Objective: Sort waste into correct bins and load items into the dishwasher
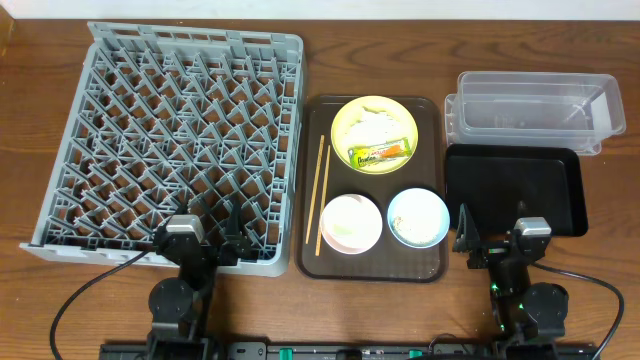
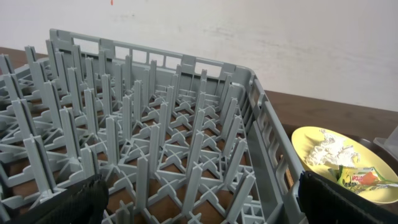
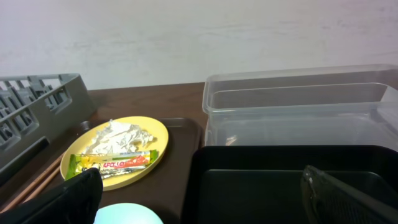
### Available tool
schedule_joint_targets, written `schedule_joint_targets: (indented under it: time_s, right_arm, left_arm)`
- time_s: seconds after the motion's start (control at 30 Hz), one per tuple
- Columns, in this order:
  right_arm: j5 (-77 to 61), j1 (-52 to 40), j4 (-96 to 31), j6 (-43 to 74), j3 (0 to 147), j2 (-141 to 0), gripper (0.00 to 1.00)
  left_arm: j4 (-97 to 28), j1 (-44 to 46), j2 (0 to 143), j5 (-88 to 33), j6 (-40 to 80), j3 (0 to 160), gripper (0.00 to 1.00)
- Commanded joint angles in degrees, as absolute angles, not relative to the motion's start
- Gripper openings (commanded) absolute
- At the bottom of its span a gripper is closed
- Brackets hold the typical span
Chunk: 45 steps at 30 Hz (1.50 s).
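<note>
Most of the worktop's (image 1: 40, 300) left side lay under the grey dish rack (image 1: 175, 140), its pegs bare. Just right of it sat the brown serving tray (image 1: 372, 272). At far right, the clear tub (image 1: 530, 110) stood behind the black tray (image 1: 510, 190), both with nothing in them. On the serving tray the yellow plate (image 1: 345, 120) was at the back, the pink-white bowl (image 1: 351, 222) and blue bowl (image 1: 418, 217) in front, two chopsticks (image 1: 321, 195) along the left. The snack wrapper (image 1: 382, 153) and paper scrap (image 1: 375, 127) lay on the plate. The left hand (image 2: 199, 186) at the rack's near edge and the right hand (image 3: 200, 180) by the black tray gaped wide, holding nothing
</note>
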<state>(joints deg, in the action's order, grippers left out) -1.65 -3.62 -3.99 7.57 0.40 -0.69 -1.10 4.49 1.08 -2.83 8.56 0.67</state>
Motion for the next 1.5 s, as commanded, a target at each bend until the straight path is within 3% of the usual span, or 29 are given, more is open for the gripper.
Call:
schedule_joint_targets:
  time_s: [0.0,1.47]
  right_arm:
    - [-1.5,-3.9,-4.2,7.2,0.3,-0.8,0.99]
    - [-1.8,-3.9,-3.6,7.2,0.3,-0.9,0.99]
  left_arm:
    - [-3.9,4.3,1.0,-2.3,7.8,0.2,0.98]
    - [-3.8,4.3,1.0,-2.3,7.8,0.2,0.98]
